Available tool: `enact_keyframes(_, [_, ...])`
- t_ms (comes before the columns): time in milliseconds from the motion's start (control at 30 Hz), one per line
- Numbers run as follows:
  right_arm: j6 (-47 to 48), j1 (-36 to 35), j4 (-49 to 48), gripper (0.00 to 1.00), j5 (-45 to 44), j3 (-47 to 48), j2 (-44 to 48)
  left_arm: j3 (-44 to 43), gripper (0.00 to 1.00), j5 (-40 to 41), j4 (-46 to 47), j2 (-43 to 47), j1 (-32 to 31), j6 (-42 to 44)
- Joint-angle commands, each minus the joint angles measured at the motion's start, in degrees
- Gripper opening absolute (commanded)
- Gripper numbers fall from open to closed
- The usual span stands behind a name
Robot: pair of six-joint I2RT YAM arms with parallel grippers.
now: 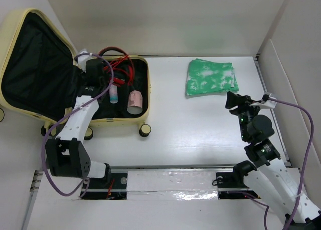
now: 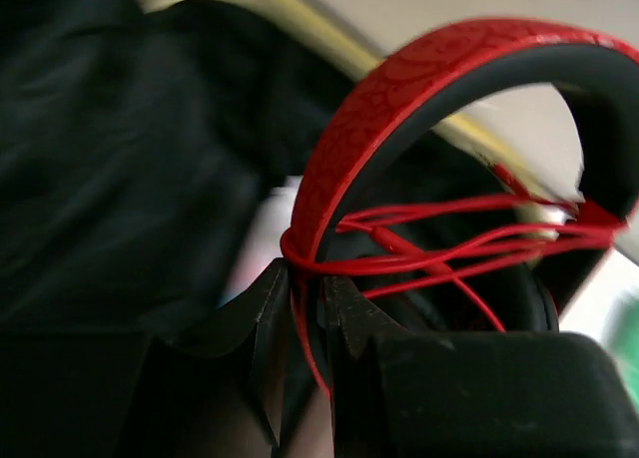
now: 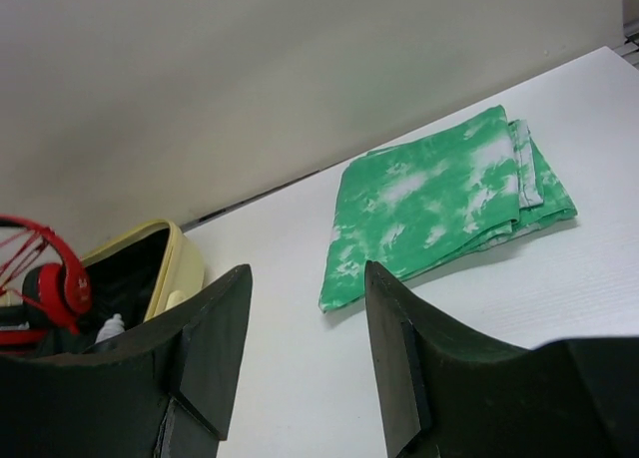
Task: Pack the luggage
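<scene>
The luggage (image 1: 120,123) lies open on the left part of the desk (image 1: 200,135), its lid (image 1: 30,64) tipped back to the far left and its black-lined base compartment facing up. The left arm reaches into that compartment, and the left pincer (image 2: 305,288) is closed down to a narrow gap on the red headphones (image 2: 399,89), pinching the red cord (image 2: 449,253) where it is wound against the headband. A small bottle (image 1: 114,93) and a pink cylinder (image 1: 135,101) lie in the same compartment, just beside the headphones. The step in hand appears to be the stowing of the headphones. Whether they rest on the lining or hang just above it cannot be told from these views. The next move probably calls for the left pincer to open, free itself of the looped cord without snagging it, and lift clear of the compartment wall. The right pincer (image 3: 305,278) is well apart from the luggage, its jaws spread with nothing between them. It points toward the folded green-and-white cloth (image 3: 439,204) on the far right part of the desk, which is likely the next item to pack. A grasp there would require a descent to the near folded edge, so that all layers are taken together.
</scene>
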State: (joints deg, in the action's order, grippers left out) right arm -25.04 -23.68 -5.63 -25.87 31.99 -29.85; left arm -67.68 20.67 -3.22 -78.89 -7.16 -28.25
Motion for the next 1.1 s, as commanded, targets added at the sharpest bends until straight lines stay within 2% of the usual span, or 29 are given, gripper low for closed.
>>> enact_keyframes(0, [0.95,0.22,-3.43,0.55,1.70,0.62,-0.04,2.73,0.00,-3.44,2.78,2.78,6.09,-4.18])
enact_keyframes(333, [1.22,0.22,-3.60,0.55,2.93,0.97,-1.09,0.88,0.00,-3.17,-4.51,-8.82,16.64,-1.90])
enact_keyframes(467, [1.22,0.22,-3.60,0.55,3.37,1.15,-2.06,-0.17,0.00,-4.15,-6.00,-12.24,18.06,-1.02])
enact_keyframes(567, [1.22,0.22,-3.51,0.55,3.02,1.24,-2.59,-0.87,0.15,-4.31,-6.35,-13.92,18.06,-0.32])
enact_keyframes(600, [1.22,0.22,-3.51,0.55,2.93,1.32,-2.67,-1.14,0.24,-4.67,-6.36,-14.27,18.06,-0.23])
enact_keyframes(667, [1.22,0.22,-3.51,0.56,2.93,1.32,-3.20,-1.31,0.35,-4.76,-6.36,-14.54,18.06,-0.23])
enact_keyframes(700, [1.22,0.22,-3.60,0.56,2.75,1.41,-3.46,-1.23,0.45,-4.67,-6.27,-14.36,18.06,-0.31])
enact_keyframes(800, [1.22,0.22,-3.25,0.56,2.84,1.85,-4.87,-0.79,0.65,-4.84,-5.13,-12.17,18.06,-0.23])
enact_keyframes(900, [1.22,0.22,-2.99,0.57,2.75,2.11,-6.19,0.52,0.69,-6.86,-2.32,-7.87,17.45,-0.40])
enact_keyframes(1000, [1.31,0.22,-3.07,0.57,2.58,2.29,-7.15,1.41,0.66,-10.89,1.02,-3.56,14.99,-0.40])
enact_keyframes(1067, [1.31,0.22,-3.51,0.43,2.58,2.20,-7.68,1.23,0.62,-15.54,2.69,-0.92,13.14,-1.63])
